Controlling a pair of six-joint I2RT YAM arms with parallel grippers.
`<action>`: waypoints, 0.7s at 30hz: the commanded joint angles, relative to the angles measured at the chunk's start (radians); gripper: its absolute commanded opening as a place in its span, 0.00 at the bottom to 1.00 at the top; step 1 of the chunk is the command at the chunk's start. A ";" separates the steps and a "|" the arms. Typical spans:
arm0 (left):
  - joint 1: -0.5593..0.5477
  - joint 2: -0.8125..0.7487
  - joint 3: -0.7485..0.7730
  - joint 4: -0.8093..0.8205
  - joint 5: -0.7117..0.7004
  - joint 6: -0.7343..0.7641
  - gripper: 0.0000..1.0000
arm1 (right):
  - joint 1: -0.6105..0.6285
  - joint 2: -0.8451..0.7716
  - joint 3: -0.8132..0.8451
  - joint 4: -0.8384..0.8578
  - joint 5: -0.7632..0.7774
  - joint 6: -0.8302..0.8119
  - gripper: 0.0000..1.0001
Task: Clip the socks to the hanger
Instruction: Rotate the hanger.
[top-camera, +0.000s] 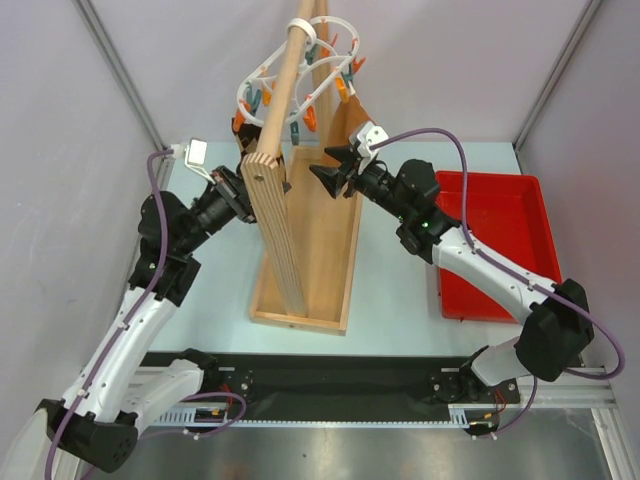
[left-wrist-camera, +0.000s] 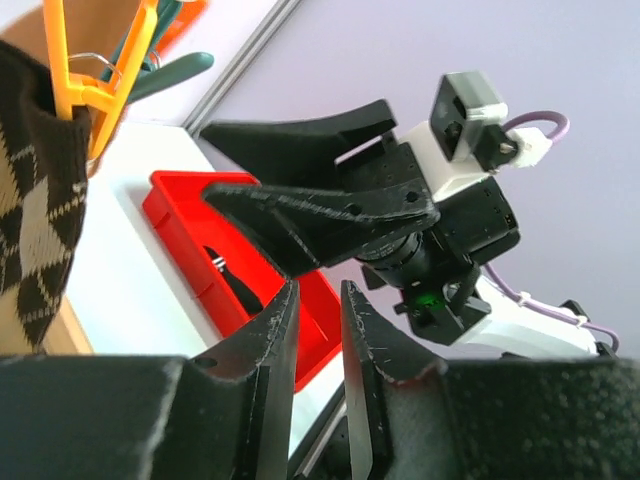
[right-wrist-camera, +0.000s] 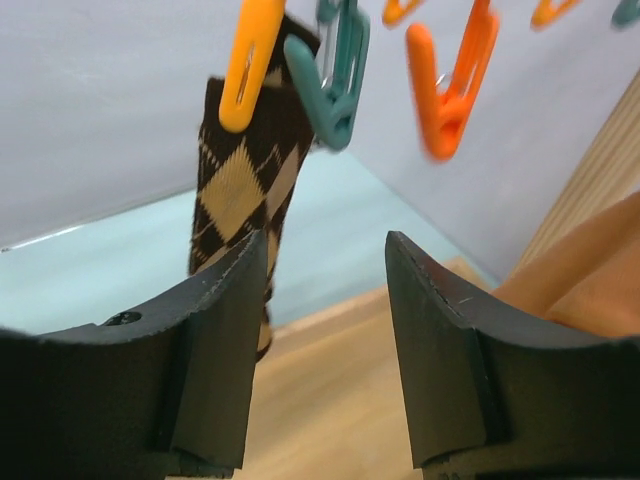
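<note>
The white ring hanger (top-camera: 335, 25) hangs from the wooden pole with orange and teal pegs below it. An orange peg (right-wrist-camera: 250, 65) clips the dark argyle sock (right-wrist-camera: 240, 180), which hangs straight down and also shows at the left edge of the left wrist view (left-wrist-camera: 40, 210). A tan sock (right-wrist-camera: 590, 270) hangs at the right, beside my right gripper. My right gripper (right-wrist-camera: 325, 240) stands open and empty, pointing at the pegs (top-camera: 322, 163). My left gripper (left-wrist-camera: 320, 290) has its jaws only slightly apart, with nothing between them, and faces the right gripper (left-wrist-camera: 205, 160).
The wooden stand's slanted post (top-camera: 280, 230) rises from its base board (top-camera: 320, 270) between the two arms and hides part of the left gripper from above. A red tray (top-camera: 500, 200) sits at the right, with a dark item (left-wrist-camera: 232, 285) inside it.
</note>
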 joint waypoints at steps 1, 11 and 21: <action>-0.006 0.019 -0.021 0.137 0.035 -0.034 0.27 | -0.020 0.030 0.020 0.233 -0.113 -0.053 0.53; -0.006 0.100 0.000 0.215 0.031 -0.028 0.27 | -0.018 0.140 0.053 0.394 -0.153 -0.029 0.56; -0.006 0.142 -0.008 0.260 -0.028 -0.043 0.27 | -0.015 0.206 0.080 0.504 -0.087 -0.027 0.56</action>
